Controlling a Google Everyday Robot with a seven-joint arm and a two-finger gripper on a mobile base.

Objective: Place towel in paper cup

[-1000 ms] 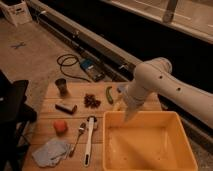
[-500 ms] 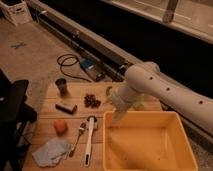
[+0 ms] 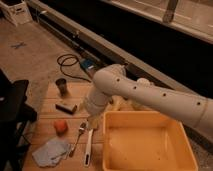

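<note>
Camera view shows the gripper (image 3: pixel 93 120) hanging well above the slatted wooden table (image 3: pixel 47 116), at the end of the white perforated arm (image 3: pixel 150 97) and just off the left wall of the large yellow plastic bin (image 3: pixel 150 145). Its jaws stand apart, with nothing between them. Just behind the forearm, a pale patch looks like the tall pale yellow-green paper cup (image 3: pixel 120 103). The arm hides most of it, so I cannot tell whether it stands upright.

Just below the gripper, a metal spoon (image 3: pixel 80 135) and a long white-handled utensil (image 3: pixel 89 148) lie side by side. Left of them sits a small orange ball (image 3: pixel 60 126), and beyond it a dark rectangular block (image 3: pixel 66 106) and a small dark metal cup (image 3: pixel 61 86). The soft blue-grey cloth towel (image 3: pixel 51 151) lies crumpled at the near left corner of the table, well apart from the gripper and untouched.

The step in hand looks like the reach for the towel, which is not yet grasped. The next move calls for swinging left and toward the near edge, clear of the spoon. The gripper should then come down on a raised fold and pinch enough cloth that it lifts in one bunch.

Counted: one gripper, one towel, one paper cup, one metal cup, one block, one orange ball, two utensils, one bin
</note>
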